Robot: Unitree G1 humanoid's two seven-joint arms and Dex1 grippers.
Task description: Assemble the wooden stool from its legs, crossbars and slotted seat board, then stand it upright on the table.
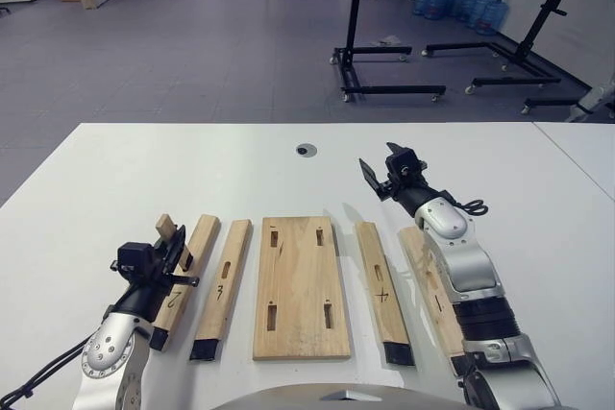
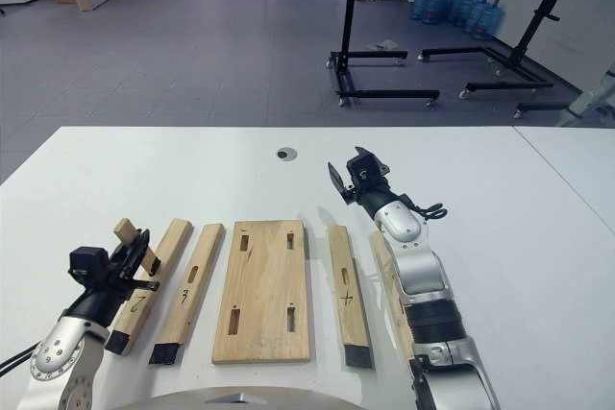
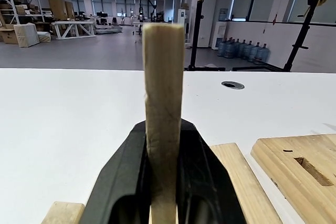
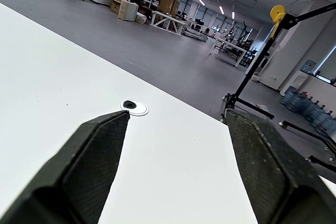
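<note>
Left gripper (image 1: 171,249) is clamped on a short crossbar (image 3: 164,93). The piece stands roughly upright between the fingers, with its top end poking out above them. It sits over the middle of the outer left leg (image 1: 201,237). I can't tell whether the bar's lower end touches that leg, because the fingers block it. Right gripper (image 4: 177,116) holds nothing and its fingers are spread wide. It hangs over bare table (image 1: 115,180) just beyond the far ends of the right-hand legs, facing the grommet hole (image 1: 306,150). The seat board (image 1: 301,285) lies flat mid-table with its four slots face up. The legs are laid out parallel to it, two per side, with their dark-tipped ends toward the robot. The inner left leg (image 1: 222,287) is just beside the outer left one, and neither touches the board. The inner right leg (image 1: 382,290) is near the board's right edge. The outer right leg (image 1: 419,258) is mostly covered by the right forearm. All four legs are flat and none is slotted into the board.
</note>
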